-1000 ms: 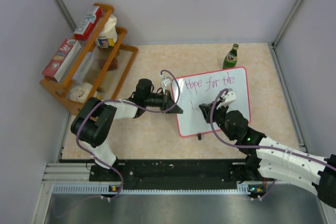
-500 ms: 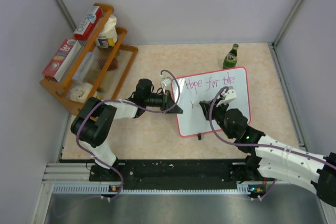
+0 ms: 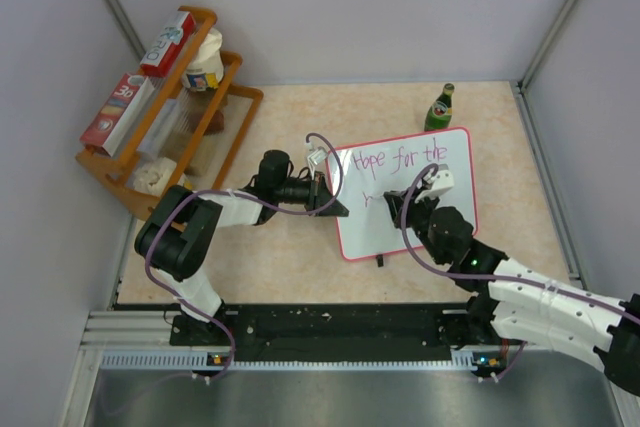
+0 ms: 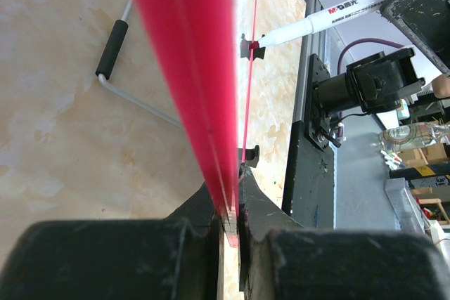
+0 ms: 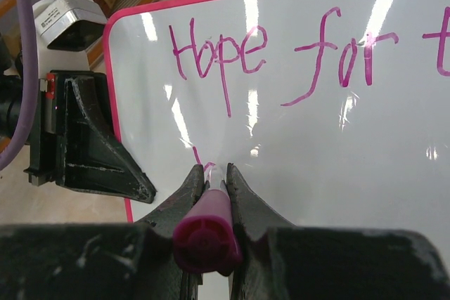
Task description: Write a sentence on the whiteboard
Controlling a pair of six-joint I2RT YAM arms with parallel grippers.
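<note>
The whiteboard (image 3: 455, 209) stands propped up on the table at centre right, its pink rim (image 4: 184, 68) seen edge-on in the left wrist view. The sentence (image 3: 402, 158) reads "Hope for the" in pink-purple on the top line (image 5: 221, 50). A short first stroke of a second line (image 5: 199, 154) shows below "Hope". My left gripper (image 3: 335, 205) is shut on the board's left edge (image 4: 228, 212). My right gripper (image 3: 391, 201) is shut on a purple marker (image 5: 209, 233), its tip touching the board by that stroke. The marker also shows in the left wrist view (image 4: 330, 17).
A green bottle (image 3: 439, 107) stands just behind the board's far right corner. A wooden rack (image 3: 170, 107) with boxes and jars fills the far left. A black board foot (image 3: 379, 262) sticks out at the near edge. Grey walls close both sides.
My right gripper has shifted slightly along the board with the marker and a short stroke has appeared under "Hope". The left arm has not moved.
</note>
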